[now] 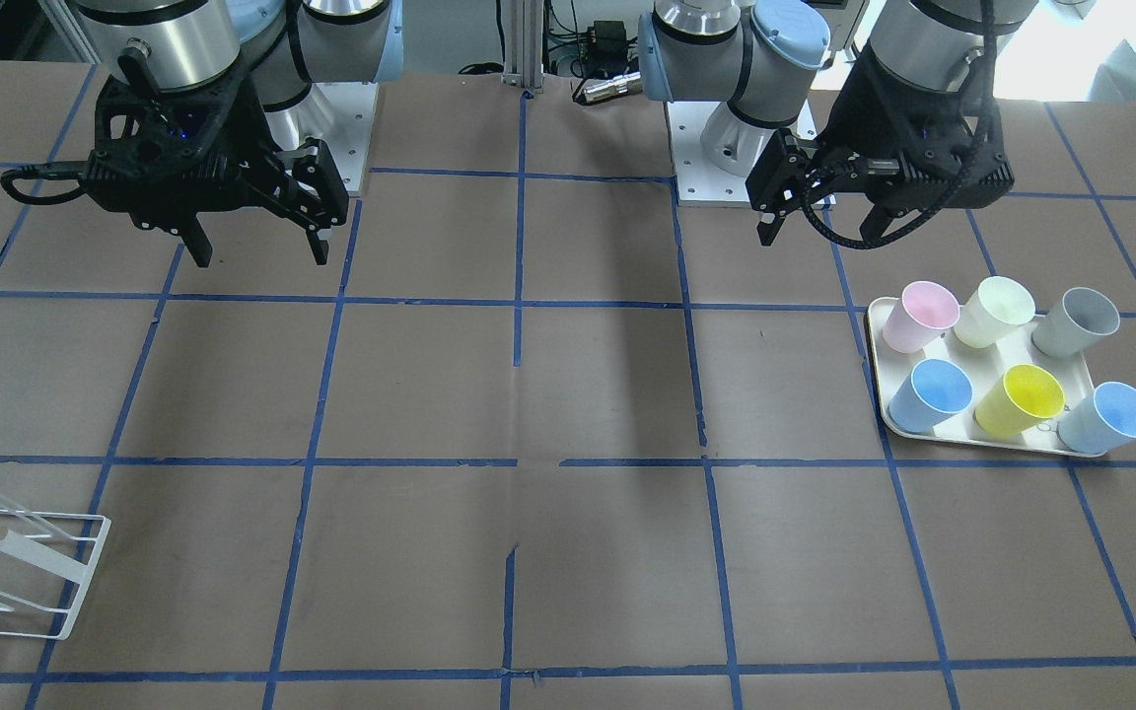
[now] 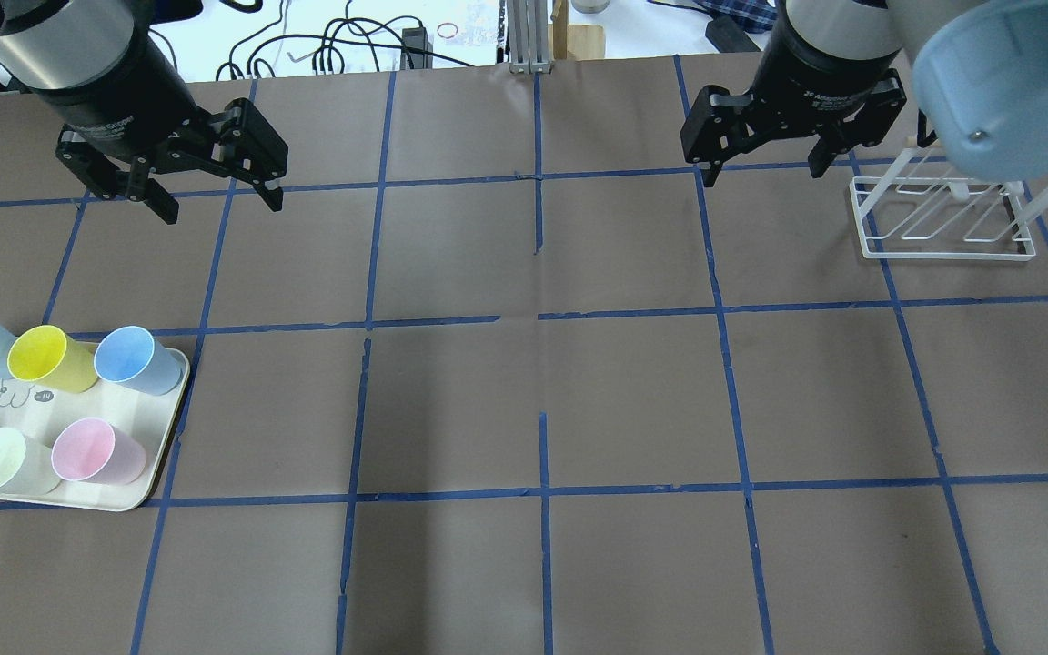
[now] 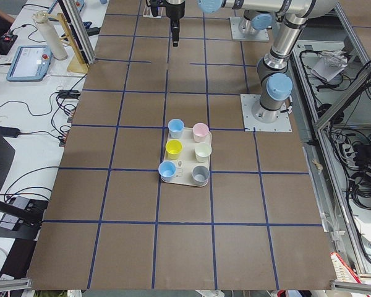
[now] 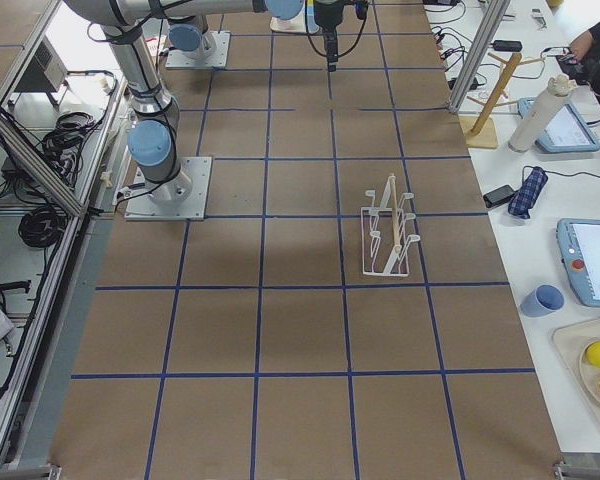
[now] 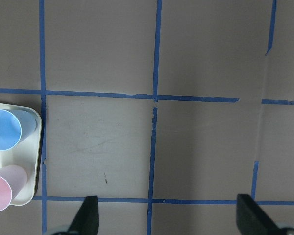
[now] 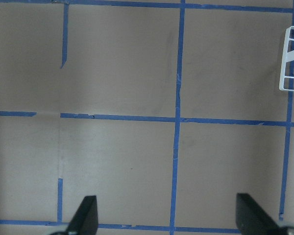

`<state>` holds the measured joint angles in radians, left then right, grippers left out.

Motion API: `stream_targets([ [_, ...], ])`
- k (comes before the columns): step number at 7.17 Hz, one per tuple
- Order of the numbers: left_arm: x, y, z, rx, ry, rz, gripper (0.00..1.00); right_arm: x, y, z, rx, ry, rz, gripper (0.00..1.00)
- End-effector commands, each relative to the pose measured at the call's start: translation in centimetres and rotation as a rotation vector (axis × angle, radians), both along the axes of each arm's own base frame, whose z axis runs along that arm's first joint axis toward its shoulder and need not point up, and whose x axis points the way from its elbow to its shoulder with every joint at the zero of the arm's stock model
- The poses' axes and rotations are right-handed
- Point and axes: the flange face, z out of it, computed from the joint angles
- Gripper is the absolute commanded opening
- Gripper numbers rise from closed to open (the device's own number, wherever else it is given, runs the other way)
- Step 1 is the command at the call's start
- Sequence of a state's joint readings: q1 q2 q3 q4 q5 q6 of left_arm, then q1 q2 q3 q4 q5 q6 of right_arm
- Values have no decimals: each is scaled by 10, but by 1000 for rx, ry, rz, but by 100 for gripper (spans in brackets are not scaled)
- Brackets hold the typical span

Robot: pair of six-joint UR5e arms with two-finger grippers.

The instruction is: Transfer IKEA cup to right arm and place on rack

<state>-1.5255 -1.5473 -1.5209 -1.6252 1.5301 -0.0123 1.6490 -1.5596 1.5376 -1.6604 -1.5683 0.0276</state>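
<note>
IKEA cup (image 1: 1108,417) is observed standing at the tray (image 1: 972,437) corner; left gripper (image 2: 221,207) and right gripper (image 2: 763,170) are held wide, empty.

The IKEA cup (image 1: 1107,417), pale grey-blue outside (probably this one, brighter blue inside), stands upright at the tray's (image 1: 876,365) corner. The white wire rack (image 2: 942,223) sits well apart across the table, out to the side of the raised right arm (image 2: 829,55).

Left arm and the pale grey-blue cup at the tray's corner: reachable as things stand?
Probably yes. The left end effector hangs open and empty, nothing stands between it and the IKEA cup, though the yellow cup sits close beside.
</note>
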Motion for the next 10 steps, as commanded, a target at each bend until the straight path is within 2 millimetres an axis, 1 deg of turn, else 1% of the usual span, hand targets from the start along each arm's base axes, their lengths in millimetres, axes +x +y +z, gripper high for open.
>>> stream_targets([
  [1, 0, 4, -1, -1, -2, -2, 100, 0, 1, 1, -2, 1, 0, 100],
  [2, 0, 5, 0, -2, -2, -2, 100, 0, 1, 1, -2, 1, 0, 100],
  [4, 5, 9, -6, 26, -3, -5, 100, 0, 1, 1, -2, -1, 0, 100],
  [5, 18, 8, -10, 48, -2, -2, 100, 0, 1, 1, -2, 1, 0, 100],
  [6, 53, 1, -31, 101, 9, -94, 100, 0, -1, 1, -3, -1, -1, 100],
  [7, 107, -7, -39, 99, 22, -131, 100, 0, 0, 3, -5, -1, -3, 100],
  [8, 158, -3, -47, 108, 33, -121, 100, 0, 0, 3, -5, -1, -4, 100],
  [9, 218, -5, -58, 106, 57, -221, 100, 0, 0, 4, -8, -3, -3, 100],
  [10, 280, -13, -76, 61, 33, -225, 100, 0, 1, 5, -9, -3, -4, 100],
])
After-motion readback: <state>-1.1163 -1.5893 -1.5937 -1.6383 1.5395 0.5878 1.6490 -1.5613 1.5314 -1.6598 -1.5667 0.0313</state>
